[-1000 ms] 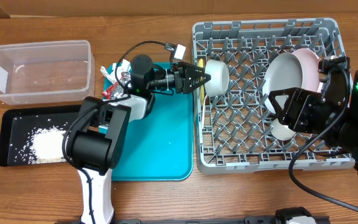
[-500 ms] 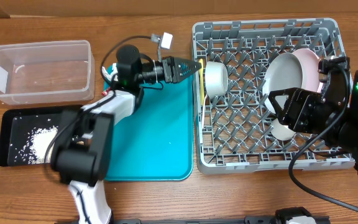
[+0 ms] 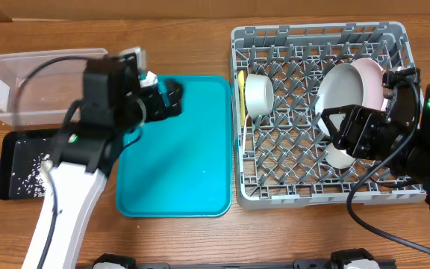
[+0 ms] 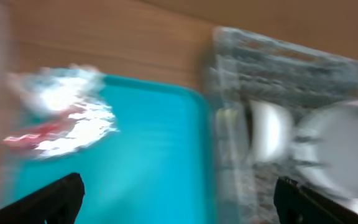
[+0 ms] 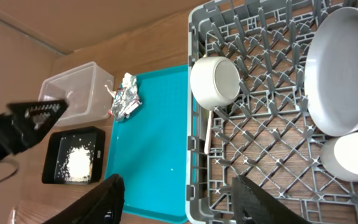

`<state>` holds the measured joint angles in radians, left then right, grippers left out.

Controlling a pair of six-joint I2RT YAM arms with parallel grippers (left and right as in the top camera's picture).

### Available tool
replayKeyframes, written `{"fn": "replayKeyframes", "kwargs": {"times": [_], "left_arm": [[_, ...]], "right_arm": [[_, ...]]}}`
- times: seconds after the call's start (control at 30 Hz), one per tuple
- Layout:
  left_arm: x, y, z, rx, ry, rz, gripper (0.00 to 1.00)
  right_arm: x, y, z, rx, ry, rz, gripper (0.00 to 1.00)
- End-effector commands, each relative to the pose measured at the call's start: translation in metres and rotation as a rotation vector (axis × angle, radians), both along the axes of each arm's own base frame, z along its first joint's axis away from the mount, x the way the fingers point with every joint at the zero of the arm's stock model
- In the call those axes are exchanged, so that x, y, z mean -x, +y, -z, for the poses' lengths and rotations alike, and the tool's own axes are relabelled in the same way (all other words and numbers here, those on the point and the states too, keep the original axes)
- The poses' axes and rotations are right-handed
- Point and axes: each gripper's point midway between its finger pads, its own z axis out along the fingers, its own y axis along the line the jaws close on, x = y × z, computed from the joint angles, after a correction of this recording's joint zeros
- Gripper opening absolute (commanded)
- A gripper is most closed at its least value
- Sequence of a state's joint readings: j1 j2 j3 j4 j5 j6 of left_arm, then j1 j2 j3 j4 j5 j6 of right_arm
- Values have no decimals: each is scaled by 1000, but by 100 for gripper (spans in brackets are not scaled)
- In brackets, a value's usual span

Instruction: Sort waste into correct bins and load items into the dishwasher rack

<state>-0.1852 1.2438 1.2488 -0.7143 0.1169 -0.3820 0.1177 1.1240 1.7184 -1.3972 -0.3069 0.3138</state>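
Because the left wrist view was badly blurred, little read clearly: the left hand (image 4: 179,182) was spread open and empty, fingertips at the bottom corners. Beyond lay the crumpled wrapper (image 4: 61,121) on the teal tray (image 4: 160,155), then the rack (image 4: 278,68). Overhead, the left arm bent across that tray's corner, hiding most of the wrapper. The right hand (image 3: 333,128) hovered open above the rack, by the grey-green plate (image 3: 342,90).

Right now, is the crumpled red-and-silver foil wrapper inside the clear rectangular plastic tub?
No, the crumpled red-and-silver foil wrapper lies on a corner of the flat teal tray, beside the clear rectangular plastic tub.
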Motion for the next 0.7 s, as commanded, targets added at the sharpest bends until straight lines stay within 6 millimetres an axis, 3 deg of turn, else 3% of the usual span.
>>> {"fn": "replayKeyframes", "kwargs": {"times": [0.0,0.13,0.27,0.5,0.67], "left_arm": [[6,66,-6,-351,-30,-178,100],[11,61,4,-365,11,-126,100],[-2,56,28,-368,71,-106,100],[-51,39,104,-367,194,-55,100],[-69,53,160,-460,287,-100,100]], "right_arm": [[-1,-1,-3,2,-14,2,62],[0,-1,-2,3,-11,2,66],[0,-1,-2,3,-10,1,67],[5,-1,3,7,19,2,75],[10,-2,9,11,54,1,77]]}}
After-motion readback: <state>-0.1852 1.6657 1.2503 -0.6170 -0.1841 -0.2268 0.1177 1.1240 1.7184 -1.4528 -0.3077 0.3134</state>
